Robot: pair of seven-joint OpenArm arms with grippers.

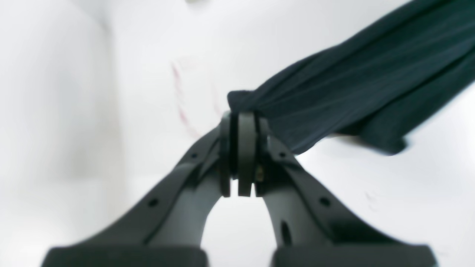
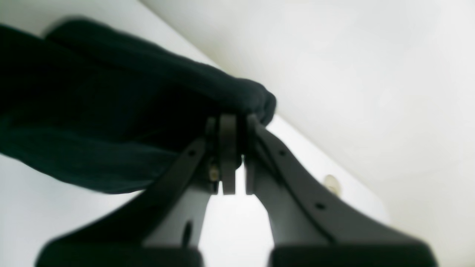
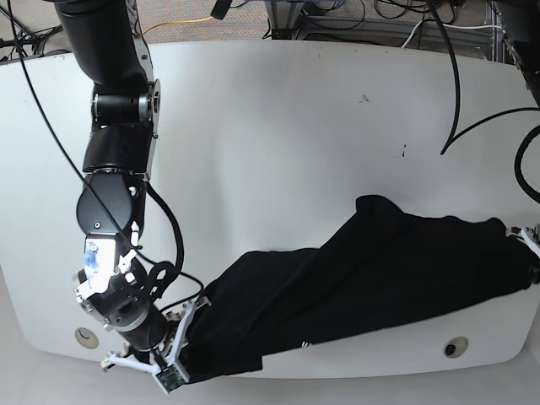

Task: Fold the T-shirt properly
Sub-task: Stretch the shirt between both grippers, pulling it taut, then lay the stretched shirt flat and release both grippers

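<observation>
The black T-shirt [image 3: 363,278] hangs stretched in a long band between my two grippers, low over the white table [image 3: 278,126]. Its print does not show. My right gripper [image 3: 202,310], at the base view's lower left, is shut on one bunched end of the shirt. In the right wrist view the fingertips [image 2: 230,118] pinch a thick roll of the cloth [image 2: 92,111]. My left gripper [image 3: 523,234], at the base view's right edge, is shut on the other end. In the left wrist view it [image 1: 243,115] holds a corner, and the shirt [image 1: 371,74] runs off to the upper right.
The table's front edge runs just below the shirt, with round holes at its left [image 3: 83,336] and right [image 3: 456,347]. A black cable [image 3: 447,84] hangs over the back right. Faint red marks [image 1: 178,81] are on the table top.
</observation>
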